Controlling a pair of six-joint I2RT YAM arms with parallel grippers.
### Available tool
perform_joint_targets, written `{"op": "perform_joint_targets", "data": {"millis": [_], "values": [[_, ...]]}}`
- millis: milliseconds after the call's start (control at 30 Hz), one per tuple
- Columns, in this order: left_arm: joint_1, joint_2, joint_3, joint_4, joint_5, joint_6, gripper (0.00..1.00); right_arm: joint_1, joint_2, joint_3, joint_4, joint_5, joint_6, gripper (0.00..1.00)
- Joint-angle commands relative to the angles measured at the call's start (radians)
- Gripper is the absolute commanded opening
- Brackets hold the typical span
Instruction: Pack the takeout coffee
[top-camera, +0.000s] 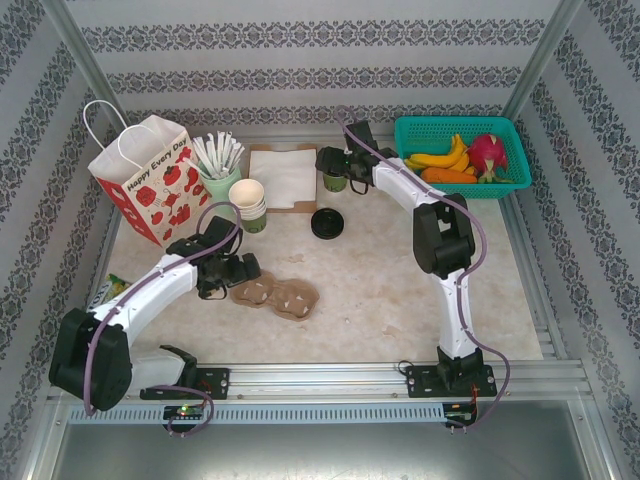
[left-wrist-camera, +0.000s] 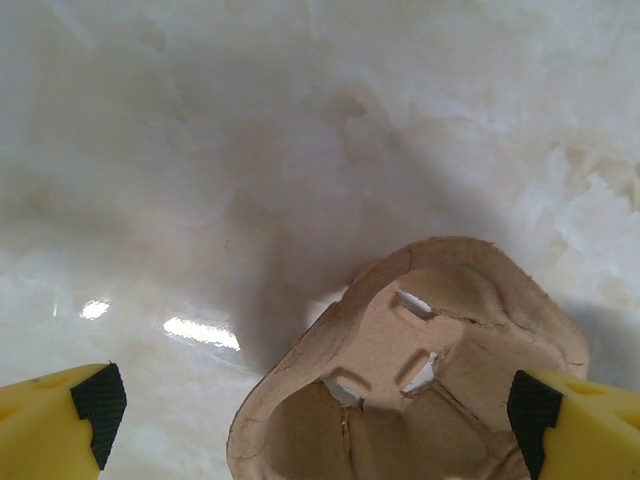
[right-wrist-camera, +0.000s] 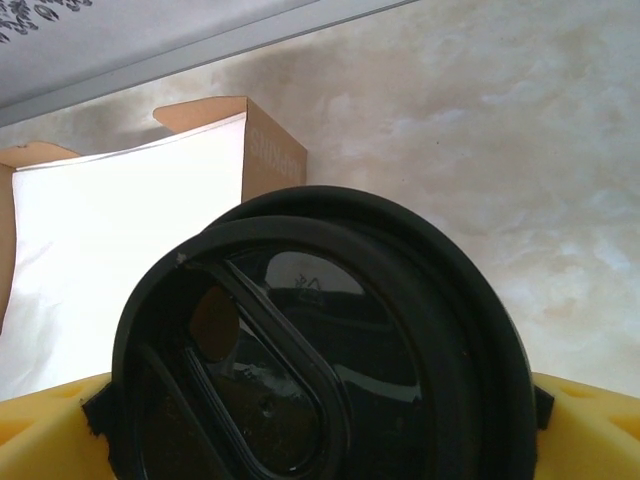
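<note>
Left hand (top-camera: 218, 278) sits low over the table (top-camera: 400, 290), fingers wide apart. Its wrist view adds what the overhead hides: the black pads (left-wrist-camera: 98, 400) stand on either side of the pulp cup carrier's (left-wrist-camera: 420, 350) near end.

Farther right, at the back of the table, the takeout coffee (top-camera: 335, 183) stands just beside the napkin box (top-camera: 282, 178). Its long axis looks vertical, lid up.

Right hand (right-wrist-camera: 318, 418) straddles it. Its wrist view shows the black lid (right-wrist-camera: 320, 350) close between yellow fingers; clamped or loose, cannot tell.
</note>
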Motion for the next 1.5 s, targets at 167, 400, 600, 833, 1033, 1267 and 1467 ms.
{"op": "perform_joint_targets", "data": {"millis": [167,400,600,833,1033,1267,1467], "values": [[0.006,0.050,-0.041,0.118,0.078,0.053,1.00,-0.020,-0.137,-0.041,-0.039,-0.028,-0.048,0.98],[-0.023,0.071,-0.029,0.172,0.143,0.040,1.00,-0.039,-0.313,-0.204,-0.032,-0.052,-0.074,0.98],[-0.103,0.126,0.011,0.230,0.176,-0.030,1.00,-0.054,-0.553,-0.495,-0.013,-0.009,-0.109,0.98],[-0.230,0.267,0.149,0.234,0.201,-0.059,1.00,-0.110,-0.821,-0.781,-0.003,0.021,-0.074,0.98],[-0.341,0.428,0.316,0.210,0.244,-0.026,1.00,-0.168,-0.958,-0.924,0.003,0.061,-0.057,0.98],[-0.445,0.618,0.583,0.084,0.275,0.090,1.00,-0.191,-1.022,-0.979,-0.011,0.040,-0.059,0.98],[-0.450,0.565,0.621,0.061,0.162,0.102,1.00,-0.191,-1.076,-1.023,-0.025,0.003,-0.027,0.98]]}}
